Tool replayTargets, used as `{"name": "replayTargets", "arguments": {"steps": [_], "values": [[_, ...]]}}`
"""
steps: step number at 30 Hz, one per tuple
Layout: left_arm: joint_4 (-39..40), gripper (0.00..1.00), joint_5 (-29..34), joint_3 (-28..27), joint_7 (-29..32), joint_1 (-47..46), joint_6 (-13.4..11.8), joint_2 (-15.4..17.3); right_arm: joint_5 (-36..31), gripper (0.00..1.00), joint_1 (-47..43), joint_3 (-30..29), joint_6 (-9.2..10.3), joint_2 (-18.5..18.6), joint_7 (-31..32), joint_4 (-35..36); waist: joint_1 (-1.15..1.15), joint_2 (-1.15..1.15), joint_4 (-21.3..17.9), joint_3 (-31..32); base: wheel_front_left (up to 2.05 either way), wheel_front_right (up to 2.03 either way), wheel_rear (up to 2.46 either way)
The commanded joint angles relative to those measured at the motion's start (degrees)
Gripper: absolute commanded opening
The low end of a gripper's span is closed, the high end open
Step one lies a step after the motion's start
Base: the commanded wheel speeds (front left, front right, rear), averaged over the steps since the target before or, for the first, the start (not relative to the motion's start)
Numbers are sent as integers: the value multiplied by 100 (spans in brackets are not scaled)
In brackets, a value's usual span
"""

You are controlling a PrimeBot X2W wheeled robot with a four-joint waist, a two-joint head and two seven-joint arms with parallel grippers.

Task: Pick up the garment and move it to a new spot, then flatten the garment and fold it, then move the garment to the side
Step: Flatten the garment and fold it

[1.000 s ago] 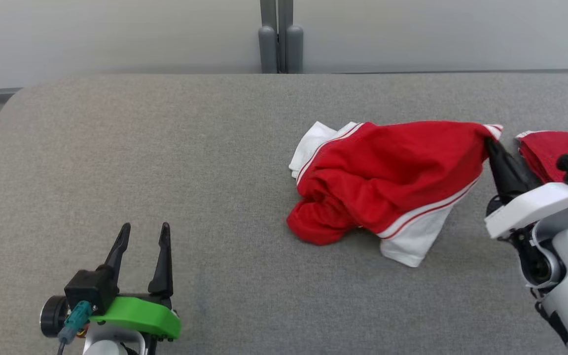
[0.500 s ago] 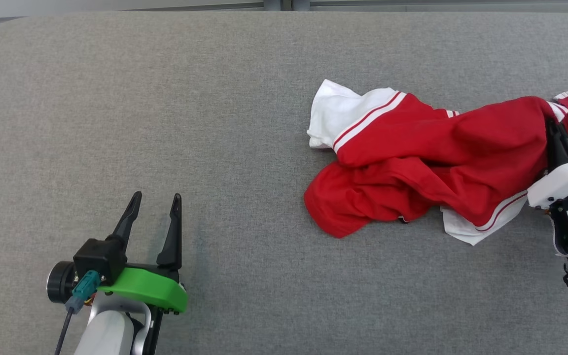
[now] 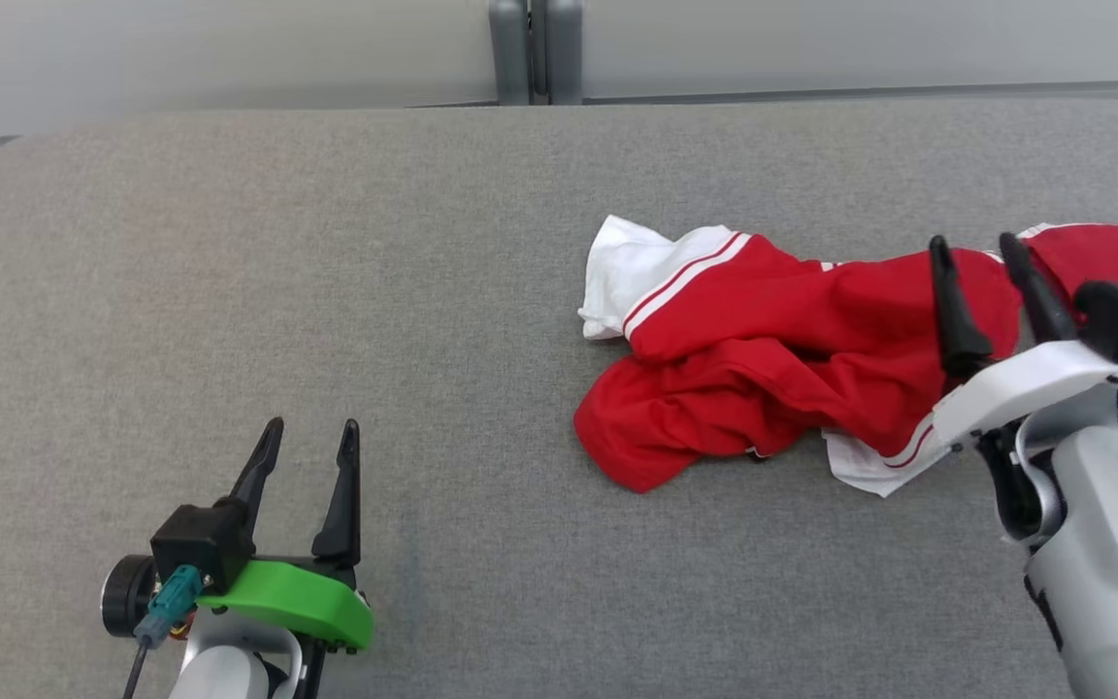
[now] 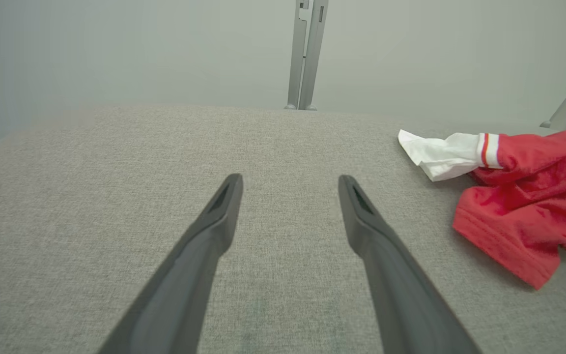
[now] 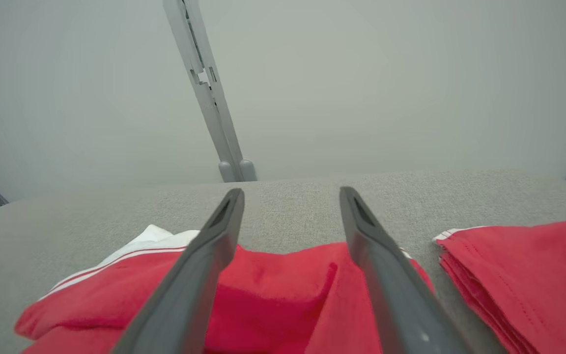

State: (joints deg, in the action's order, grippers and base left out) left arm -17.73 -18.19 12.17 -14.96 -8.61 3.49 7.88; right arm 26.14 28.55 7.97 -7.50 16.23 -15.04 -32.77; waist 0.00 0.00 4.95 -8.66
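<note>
At the near left of the grey desk (image 3: 423, 291), our left claw (image 3: 313, 424) hovers low over bare fabric, its two dark fingers spread wide with nothing between them. It sits well apart from the clothing.

On the near right, our pale right arm reaches in from the edge. Our right claw (image 3: 970, 239) points away from us above the right end of the garment (image 3: 772, 359). Its fingers stand wide apart and grip nothing. In the right wrist view we see red cloth lying loose beneath and between them.

The garment is a red piece with white panels and thin red-and-white stripes. It lies crumpled on the desk, right of centre. A white corner sticks out at its far left, a red lobe bulges toward us, and a white flap shows at its near right, beside our right wrist.

Just beyond and to the right of the claw, a folded red cloth (image 3: 1112, 252) rests flat at the right edge, close to the garment.

Past the far rim of the desk, a grey post (image 3: 530, 49) rises against a pale wall (image 3: 229, 49).
</note>
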Motion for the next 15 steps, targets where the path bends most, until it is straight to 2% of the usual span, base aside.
{"name": "replayTargets", "arguments": {"steps": [1,5,10,12,15], "values": [[32,100,-37,-22,-25,80,-39,-7,-117,100,-233,-53,2,-82,-15,188,0,0,-318,328,0,0,0],[101,100,-59,-26,-25,162,-58,-13,-408,100,-784,-247,2,-418,-16,933,0,0,-438,424,0,0,0],[157,100,-150,18,72,184,-28,-47,-636,100,-1288,-291,1,-636,-17,1552,0,0,-556,419,0,0,0],[155,100,-333,102,317,167,68,-127,-679,100,-1394,-271,2,-669,-17,1666,0,0,-602,382,0,0,0],[112,100,-699,363,1078,62,230,-208,-711,100,-1434,-244,2,-661,-17,1756,0,0,-696,280,0,0,0]]}}
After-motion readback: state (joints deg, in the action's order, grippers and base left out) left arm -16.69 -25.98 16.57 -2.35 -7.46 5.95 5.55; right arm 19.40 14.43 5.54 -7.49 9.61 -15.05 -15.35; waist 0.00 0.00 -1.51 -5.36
